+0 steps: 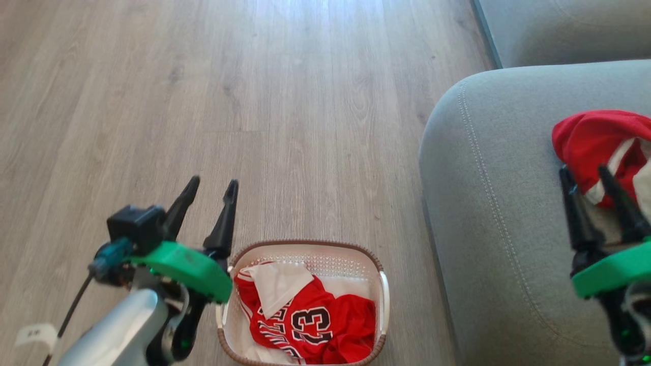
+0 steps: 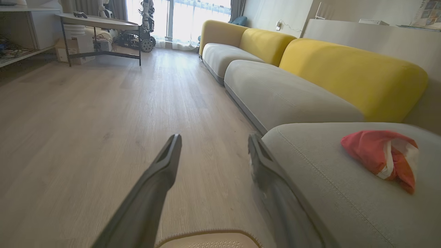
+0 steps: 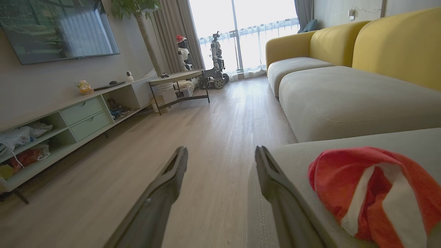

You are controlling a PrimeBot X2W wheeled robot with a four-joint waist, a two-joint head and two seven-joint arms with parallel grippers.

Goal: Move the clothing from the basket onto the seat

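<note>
**Left gripper (image 1: 213,181) and right gripper (image 1: 584,170) both spread wide, nothing held**

The left gripper hangs over the wooden floor (image 1: 254,101), just left of the basket (image 1: 305,244). Its two dark fingers are parted and point toward the far side of the room. Nothing lies between them. In the left wrist view the basket's brown rim shows at the bottom edge, between the fingers.

The right gripper is over the near right part of the seat (image 1: 498,229), fingers likewise apart and gripping nothing. A crumpled red garment (image 1: 595,137) with white stripes lies on the seat, at its right side. In the head view the right-hand finger crosses in front of this garment. In the right wrist view the garment sits just right of that finger. Whether finger and cloth touch, I cannot tell.

The basket stands on the floor, near the robot and left of the seat, apart from its front edge. Inside it lies a red jersey (image 1: 310,325) with the number 23 in black and white, bunched up, with a white panel folded over its far left part.

Further off, more grey cushions run along the right side of the room, backed by yellow backrests (image 2: 351,75).
</note>
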